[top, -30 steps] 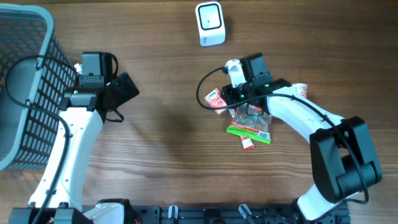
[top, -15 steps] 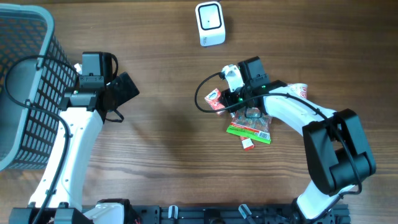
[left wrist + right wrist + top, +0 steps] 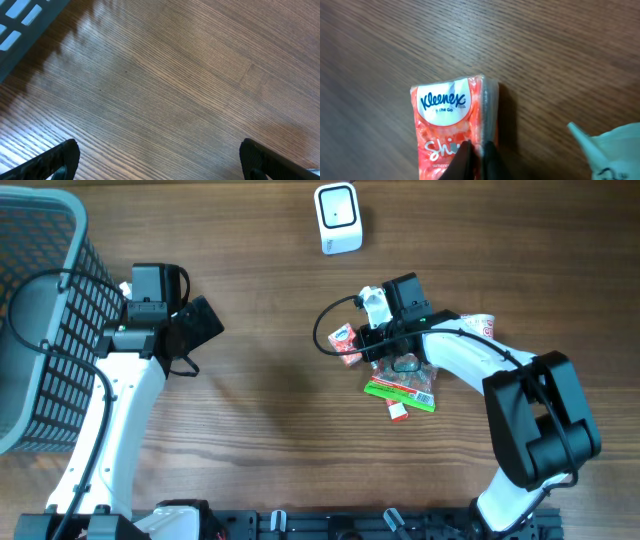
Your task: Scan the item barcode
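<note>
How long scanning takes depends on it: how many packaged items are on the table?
5: red Kleenex tissue pack pinched by the right gripper; teal packet beside it; green snack packet under the arm; small red box beside it; white container behind the arm. More may be hidden.

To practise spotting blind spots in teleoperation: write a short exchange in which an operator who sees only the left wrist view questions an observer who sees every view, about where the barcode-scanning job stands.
Operator: I see only the open left gripper over the tabletop. Is any item held?
Observer: Yes. The right gripper is shut on the side seam of a Kleenex pack.
Operator: Where is the scanner?
Observer: The white scanner stands near the top of the overhead view, well apart from the pack.
</note>
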Robot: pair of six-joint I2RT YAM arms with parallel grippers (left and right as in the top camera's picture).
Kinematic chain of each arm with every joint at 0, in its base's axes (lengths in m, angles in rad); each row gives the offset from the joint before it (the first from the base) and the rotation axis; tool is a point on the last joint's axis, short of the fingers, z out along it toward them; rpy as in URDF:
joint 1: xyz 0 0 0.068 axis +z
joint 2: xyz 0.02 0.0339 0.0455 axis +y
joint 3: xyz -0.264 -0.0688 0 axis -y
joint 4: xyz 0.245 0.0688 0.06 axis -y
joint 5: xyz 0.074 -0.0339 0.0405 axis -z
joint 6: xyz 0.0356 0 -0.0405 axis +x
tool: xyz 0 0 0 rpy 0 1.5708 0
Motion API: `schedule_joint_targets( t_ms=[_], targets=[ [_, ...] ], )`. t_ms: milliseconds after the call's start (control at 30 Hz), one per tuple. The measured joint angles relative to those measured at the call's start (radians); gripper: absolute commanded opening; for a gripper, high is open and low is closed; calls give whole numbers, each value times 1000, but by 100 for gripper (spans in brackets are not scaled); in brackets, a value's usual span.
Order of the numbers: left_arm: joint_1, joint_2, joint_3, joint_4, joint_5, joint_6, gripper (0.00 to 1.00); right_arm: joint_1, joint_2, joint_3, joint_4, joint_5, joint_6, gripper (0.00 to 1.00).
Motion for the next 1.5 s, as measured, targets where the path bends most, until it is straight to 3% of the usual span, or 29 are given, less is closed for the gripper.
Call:
schedule_joint_targets(
  t_ms=[200, 367, 500, 667, 867, 1500],
  targets=[
    [0, 0, 0, 0, 0, 0, 100, -13, -69, 2, -73, -215, 35, 4],
    [0, 0, 0, 0, 0, 0, 100, -163, -169, 2, -68, -761, 136, 4],
    [0, 0, 0, 0, 0, 0, 100, -167, -169, 2, -64, -1113, 176, 4],
    [0, 0, 0, 0, 0, 0, 100, -167, -217, 2, -87, -1178, 241, 4],
    [0, 0, 0, 0, 0, 0, 100, -251, -481, 2, -76, -1178, 292, 4],
    [0, 0, 0, 0, 0, 0, 100, -289, -489, 2, -63, -1178, 299, 4]
  ],
)
